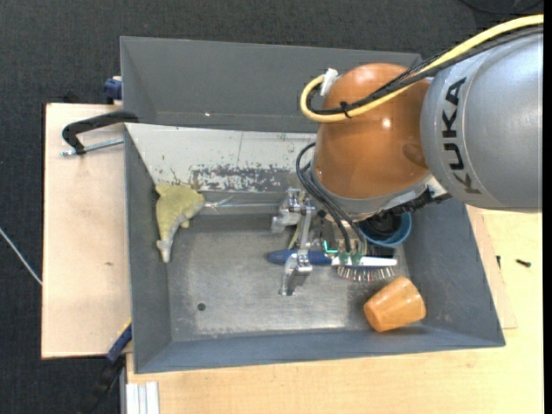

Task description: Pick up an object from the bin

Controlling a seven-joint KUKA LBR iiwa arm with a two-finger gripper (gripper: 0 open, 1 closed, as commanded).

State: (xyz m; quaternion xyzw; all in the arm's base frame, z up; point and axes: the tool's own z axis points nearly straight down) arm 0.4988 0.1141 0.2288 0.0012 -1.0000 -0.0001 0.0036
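Nearest, at the front right of the grey metal bin (259, 335), saw an orange plastic cup (395, 304) on its side. Just behind, noted a blue-handled bristle brush (362, 271) lying flat, blue tip between the spread metal fingers (293, 281) of the end effector (291, 253). Farther left, found a yellow-green soft toy (177, 212).
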